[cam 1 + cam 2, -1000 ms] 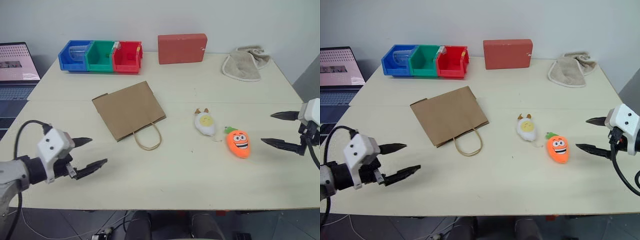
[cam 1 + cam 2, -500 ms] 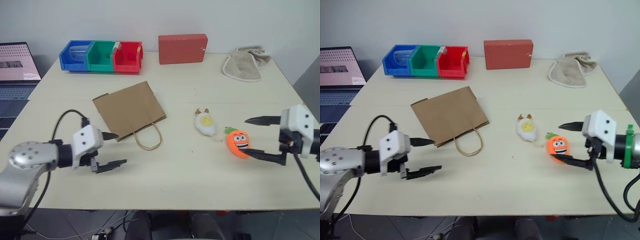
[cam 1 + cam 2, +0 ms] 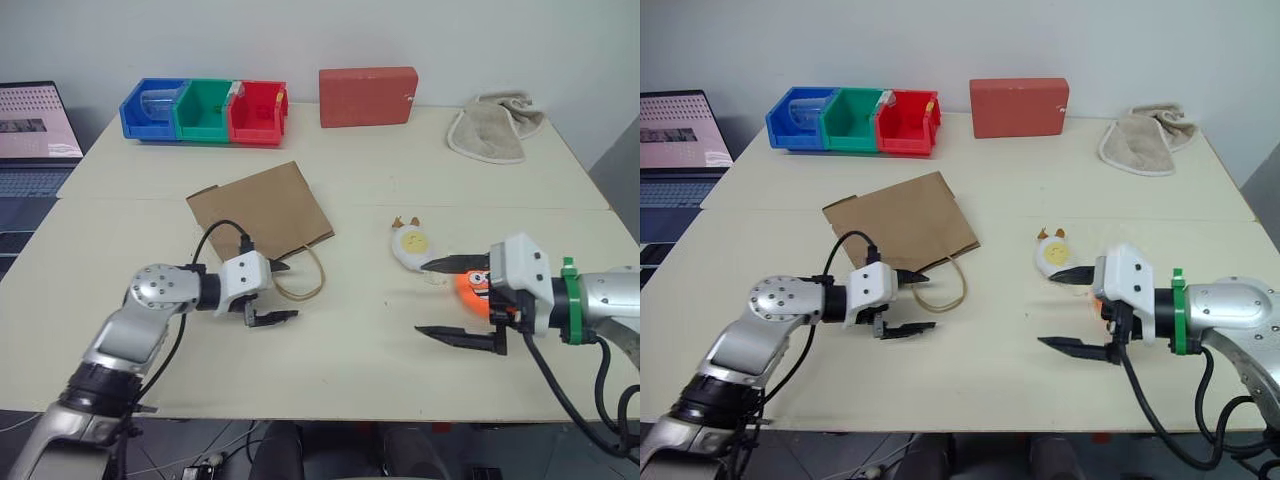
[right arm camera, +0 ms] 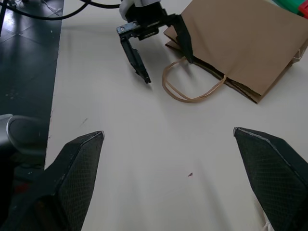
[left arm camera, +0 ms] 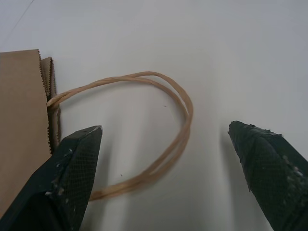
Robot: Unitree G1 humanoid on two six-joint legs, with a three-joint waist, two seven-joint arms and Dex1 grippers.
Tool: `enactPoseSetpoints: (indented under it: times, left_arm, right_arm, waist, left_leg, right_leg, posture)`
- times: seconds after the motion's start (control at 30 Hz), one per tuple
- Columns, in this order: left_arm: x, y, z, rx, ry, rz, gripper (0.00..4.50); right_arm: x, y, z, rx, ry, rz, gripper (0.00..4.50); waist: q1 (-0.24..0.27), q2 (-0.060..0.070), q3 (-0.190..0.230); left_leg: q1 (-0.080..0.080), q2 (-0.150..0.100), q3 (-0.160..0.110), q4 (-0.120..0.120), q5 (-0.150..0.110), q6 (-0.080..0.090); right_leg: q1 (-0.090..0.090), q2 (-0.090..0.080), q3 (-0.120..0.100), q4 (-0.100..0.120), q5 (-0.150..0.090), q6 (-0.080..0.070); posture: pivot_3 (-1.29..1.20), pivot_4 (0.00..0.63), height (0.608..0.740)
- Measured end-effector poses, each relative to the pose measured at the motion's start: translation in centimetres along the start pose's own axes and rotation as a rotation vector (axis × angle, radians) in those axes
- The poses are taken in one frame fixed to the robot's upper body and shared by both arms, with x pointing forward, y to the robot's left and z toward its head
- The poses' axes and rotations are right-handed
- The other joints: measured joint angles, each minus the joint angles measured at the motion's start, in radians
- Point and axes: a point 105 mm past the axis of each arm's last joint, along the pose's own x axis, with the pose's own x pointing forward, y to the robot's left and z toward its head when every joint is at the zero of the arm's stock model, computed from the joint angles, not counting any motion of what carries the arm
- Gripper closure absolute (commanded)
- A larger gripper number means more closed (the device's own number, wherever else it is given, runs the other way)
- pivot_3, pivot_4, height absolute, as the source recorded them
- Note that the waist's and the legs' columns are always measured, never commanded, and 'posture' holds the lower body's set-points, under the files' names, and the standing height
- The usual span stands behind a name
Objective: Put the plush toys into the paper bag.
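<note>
Flat on the pale counter lies the paper bag, plain brown kraft, its mouth with a zigzag-cut edge turned toward the robot and its two twisted paper loop handles lying one on the other on the counter surface. Beside those loops sits the left hand, released, its two black fingers spread wide; one fingertip is just at the bag's mouth edge and the handle loop lies between the two fingers, though whether anything touches I cannot tell. Well to the right of the bag are the plush toys: a white egg-shaped toy with a yellow face and small brown horns, lying on its back, and just beside it an orange carrot toy with a cartoon face, mostly hidden behind the right hand. That hand is also released, fingers wide apart and pointing toward the bag, the upper finger crossing over the near end of the egg toy, grasping nothing. Along the far edge stand blue, green and red bins, a red box and a beige towel; a laptop sits off to the left
</note>
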Motion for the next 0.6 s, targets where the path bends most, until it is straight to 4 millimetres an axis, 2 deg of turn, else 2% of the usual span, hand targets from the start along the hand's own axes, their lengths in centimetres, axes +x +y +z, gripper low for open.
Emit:
enactPoseSetpoints:
  times: [0.13, 0.5, 0.6]
  left_arm:
    - [0.8, 0.4, 0.0, 0.023, -0.015, -0.006, 0.91]
    - [1.7, -0.3, -0.8, 0.012, -0.018, -0.098, 4.48]
    - [1.6, -0.7, -0.1, -0.016, -0.053, -0.145, 4.48]
  right_arm:
    - [0.2, 0.2, 0.1, -0.008, -0.001, 0.004, 0.0]
    - [0.4, 0.8, -0.3, 0.011, 0.009, 0.0, 0.0]
    - [0.3, 0.8, -0.7, 0.028, 0.016, -0.014, 0.0]
  waist:
    - [0.0, 0.0, 0.0]
    - [-0.001, 0.0, 0.0]
    - [0.0, 0.0, 0.0]
  left_leg:
    - [0.0, 0.0, 0.0, 0.0, 0.0, 0.0]
    - [0.0, 0.0, -0.001, 0.001, 0.0, 0.0]
    - [0.0, 0.0, -0.001, 0.001, 0.0, 0.0]
  right_leg:
    - [0.0, 0.0, 0.0, 0.0, 0.0, 0.0]
    - [0.001, 0.0, -0.001, 0.001, 0.0, 0.0]
    - [0.001, 0.0, -0.001, 0.001, 0.0, 0.0]
  posture:
    - [0.0, 0.15, 0.74]
    - [0.0, 0.15, 0.74]
    - [0.0, 0.15, 0.74]
